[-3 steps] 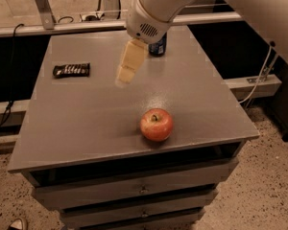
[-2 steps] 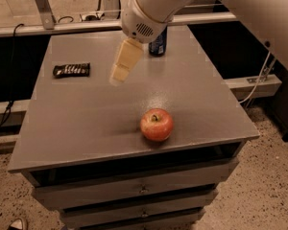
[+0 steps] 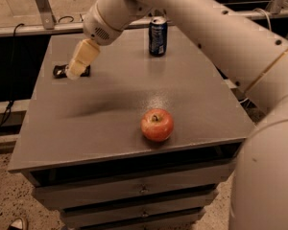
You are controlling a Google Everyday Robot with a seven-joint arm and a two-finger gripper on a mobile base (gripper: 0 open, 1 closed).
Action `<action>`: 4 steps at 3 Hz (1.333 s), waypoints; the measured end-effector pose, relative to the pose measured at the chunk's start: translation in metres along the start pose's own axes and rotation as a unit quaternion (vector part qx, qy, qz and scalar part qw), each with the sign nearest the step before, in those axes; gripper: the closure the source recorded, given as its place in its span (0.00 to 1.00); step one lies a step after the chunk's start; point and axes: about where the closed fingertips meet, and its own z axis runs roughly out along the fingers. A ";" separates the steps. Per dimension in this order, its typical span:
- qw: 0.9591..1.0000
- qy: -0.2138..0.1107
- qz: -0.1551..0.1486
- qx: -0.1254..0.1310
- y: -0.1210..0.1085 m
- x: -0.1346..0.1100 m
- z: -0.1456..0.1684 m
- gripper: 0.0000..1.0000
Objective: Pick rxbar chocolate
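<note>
My pincer (image 3: 74, 73) has swung left across the bench (image 3: 197, 99) in the past second and now hangs over the far-left part of the top, directly in front of the rxbar chocolate (image 3: 59, 71). A moment ago it stood near the middle of the back edge, masking the blue soda can (image 3: 158, 36). That can now stands in plain view, upright and just below my arm in the picture.

The bar has not moved. It lies flat in its black wrapper near the left edge, and my pincer's tip now covers its middle from this camera, leaving one dark end showing to the left and a sliver to the right. The tip does not touch the wrapper yet but hovers well above it. From this angle I cannot tell whether the pincer is open or closed, since it reads as a single pale block, tilted down and to the left.

The red apple (image 3: 157, 124) sits where it was, near the front edge, well apart from both bar and can.

For the task, I judge the approach all but finished: I am lined up on the right item and away from the two wrong ones. What remains is the last descent, the closing around a thin, flat package lying flush on the bench, and the lift. A bar that low gives little to grip, so a shallow or off-centre close could skid it toward the left edge instead of capturing it.
</note>
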 end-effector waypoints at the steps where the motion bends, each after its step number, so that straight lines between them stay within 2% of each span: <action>1: 1.000 -0.008 0.027 -0.012 -0.018 -0.002 0.055 0.00; 2: 0.998 0.000 0.056 -0.020 -0.028 0.008 0.094 0.00; 3: 0.997 0.015 0.079 -0.022 -0.034 0.021 0.120 0.00; 4: 0.994 0.025 0.101 -0.017 -0.041 0.035 0.133 0.00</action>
